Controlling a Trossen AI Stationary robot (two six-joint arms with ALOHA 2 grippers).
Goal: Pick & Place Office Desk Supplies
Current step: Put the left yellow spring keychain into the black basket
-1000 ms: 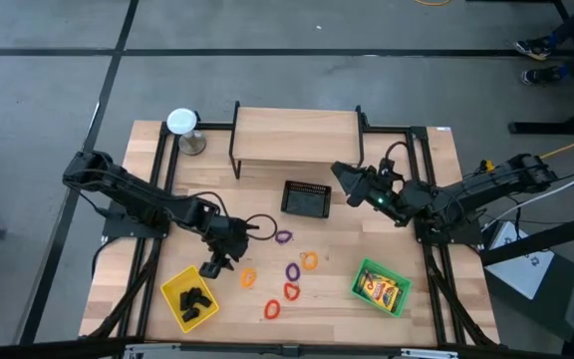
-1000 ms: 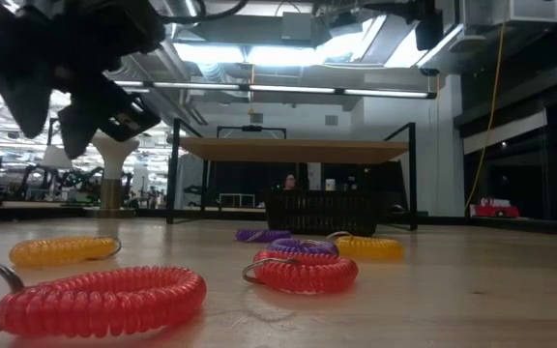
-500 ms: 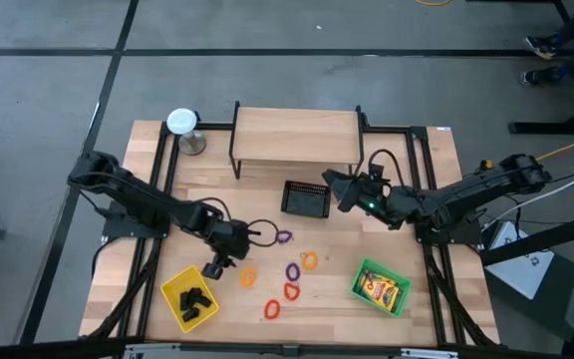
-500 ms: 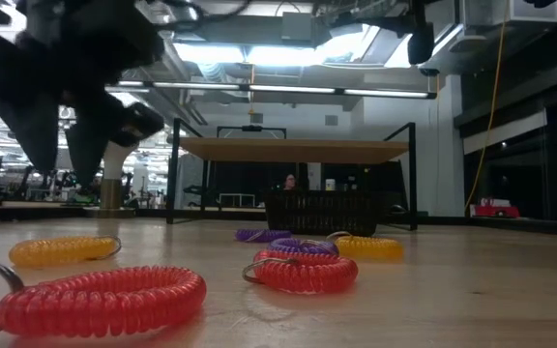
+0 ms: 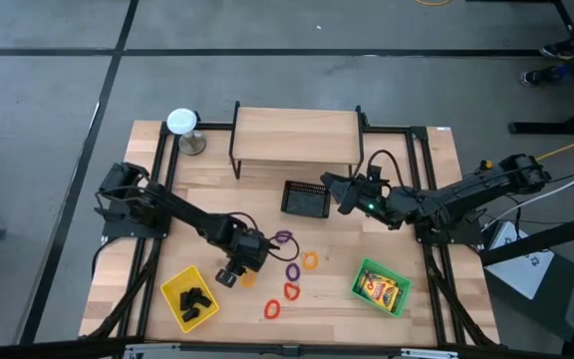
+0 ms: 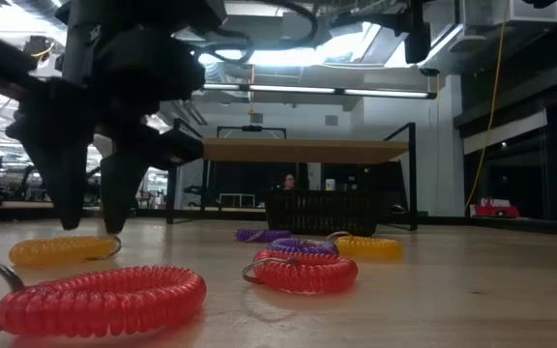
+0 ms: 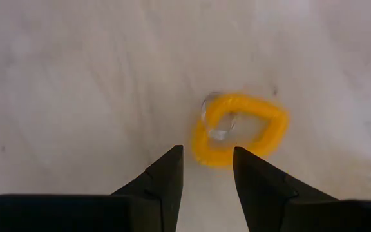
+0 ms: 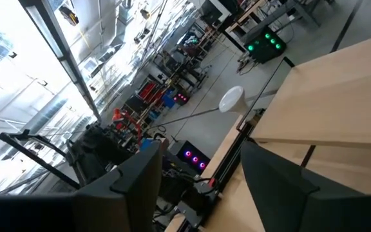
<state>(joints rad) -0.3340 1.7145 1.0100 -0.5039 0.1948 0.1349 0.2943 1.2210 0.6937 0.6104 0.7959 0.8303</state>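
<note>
I hold the left gripper, jaws apart, just above the orange ring. I should straddle 1 side before closing. The right gripper, jaws apart, waits near the black mesh basket.

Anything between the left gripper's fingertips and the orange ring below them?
Nothing. In the left wrist view, no object separates the left gripper, fingers open, from the orange ring; the low view shows it hovering just above.

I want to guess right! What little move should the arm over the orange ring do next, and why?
Probably lower straight down. The left gripper hangs open just above the orange ring, fingers beside its near edge and not touching it, so dropping lets them close on it.
</note>
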